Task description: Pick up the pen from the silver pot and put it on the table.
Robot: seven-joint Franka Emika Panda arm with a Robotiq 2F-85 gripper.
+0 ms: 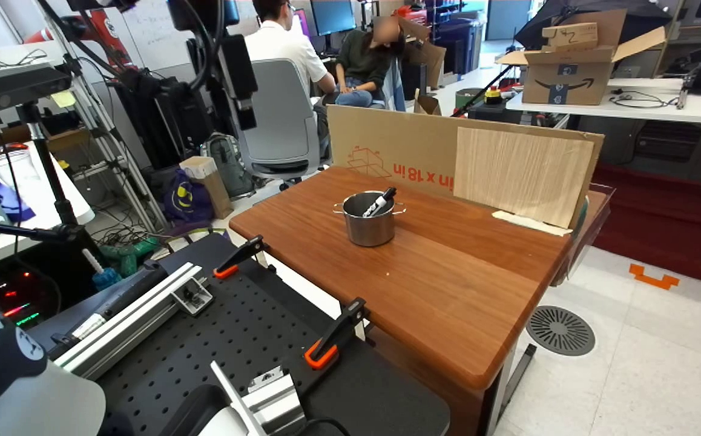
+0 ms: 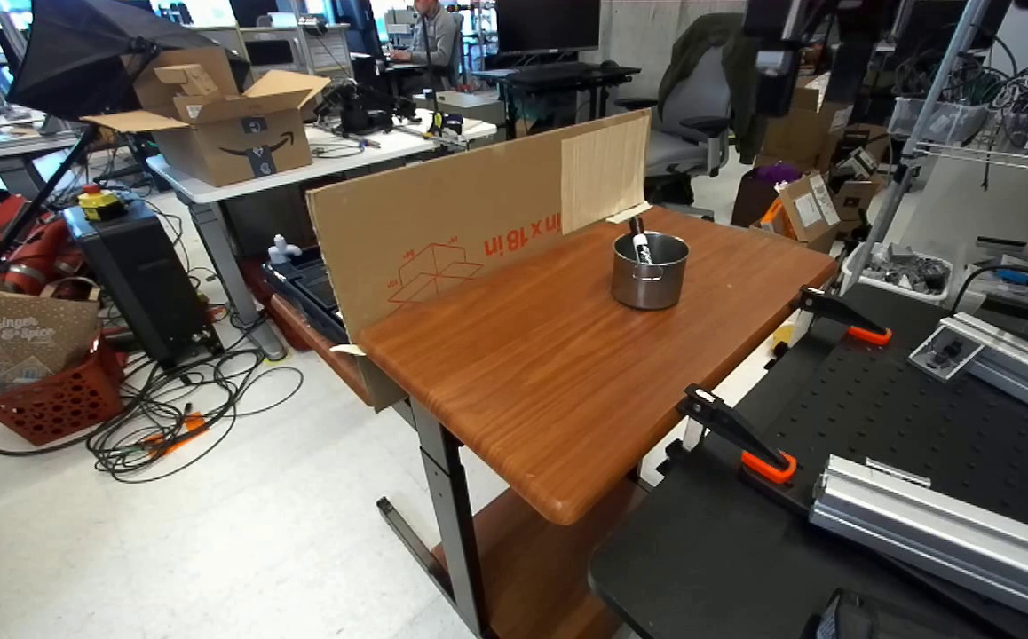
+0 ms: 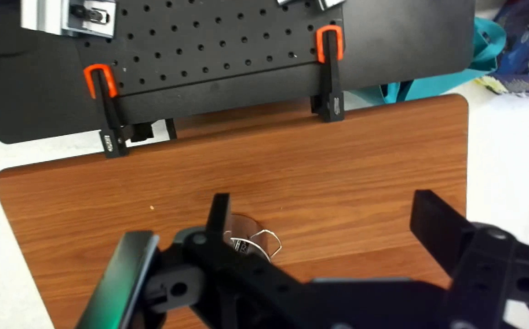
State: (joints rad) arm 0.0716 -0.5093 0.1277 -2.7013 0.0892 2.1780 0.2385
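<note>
The pen, a white marker with a black cap, leans in the silver pot with its cap above the rim; it shows in both exterior views (image 1: 378, 204) (image 2: 641, 244). The silver pot (image 1: 370, 232) (image 2: 645, 289) stands upright on the reddish-brown table (image 1: 447, 290) (image 2: 523, 373). In the wrist view my gripper (image 3: 323, 194) is open and empty, high above the table (image 3: 337, 155). Its left finger and linkage hide much of the pot (image 3: 246, 224) and most of the pen (image 3: 242, 246). In an exterior view the gripper (image 1: 245, 118) hangs at the top, well above the pot.
A cardboard sheet (image 1: 399, 136) (image 2: 443, 222) stands along the table's far edge, with a light wood-grain panel (image 1: 523, 172) on it. The black perforated bench (image 1: 235, 327) adjoins the near edge. Two orange-and-black clamps (image 1: 335, 336) (image 1: 240, 257) reach onto that edge.
</note>
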